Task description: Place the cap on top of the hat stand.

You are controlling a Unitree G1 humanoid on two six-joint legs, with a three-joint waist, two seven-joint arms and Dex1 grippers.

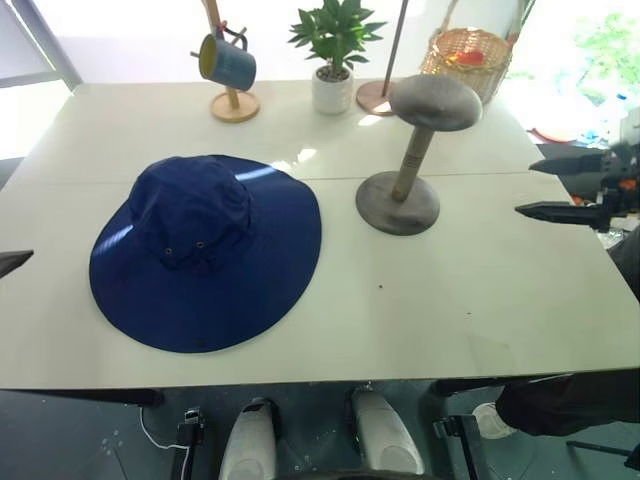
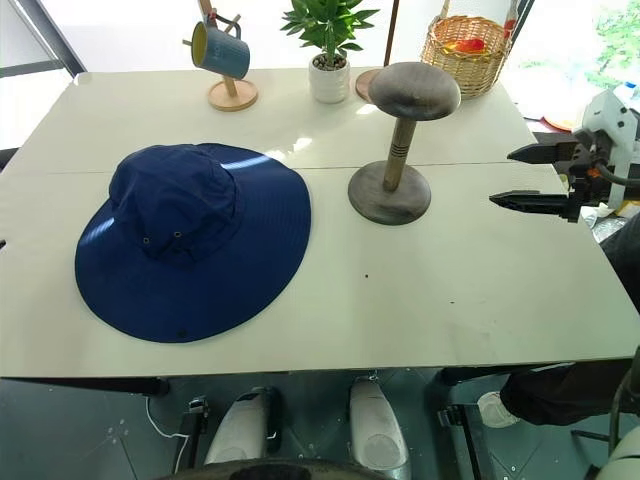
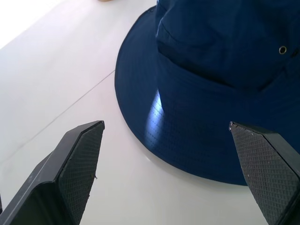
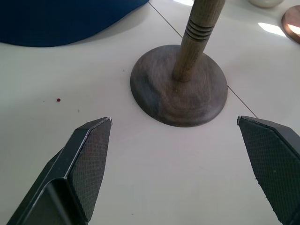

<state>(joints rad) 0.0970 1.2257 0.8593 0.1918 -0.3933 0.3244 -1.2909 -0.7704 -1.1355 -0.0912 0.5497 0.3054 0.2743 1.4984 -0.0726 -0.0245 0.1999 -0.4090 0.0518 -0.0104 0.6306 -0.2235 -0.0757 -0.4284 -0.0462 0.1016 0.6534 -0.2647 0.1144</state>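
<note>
The left gripper hangs just off the left side of the cap, its two fingers spread wide and holding nothing; pointed at the near edge of the brim, it looks set up to take the soft fabric there. The cap itself lies flat on the table, crown up and brim spread out, untouched, so the lift has not yet begun. Behind the cap, a mug hangs from a wooden mug tree; nothing can be seen inside it. To the right of the cap, a potted plant stands at the back edge, its white pot holding green leaves. The hat stand stands upright just right of the cap, its domed top bare and waiting. Further right and behind, a wicker basket holds something red and orange, too small to name. Well right of the cap, the right gripper hovers with fingers wide apart and empty, facing the foot of the stand, perhaps to steady it.
</note>
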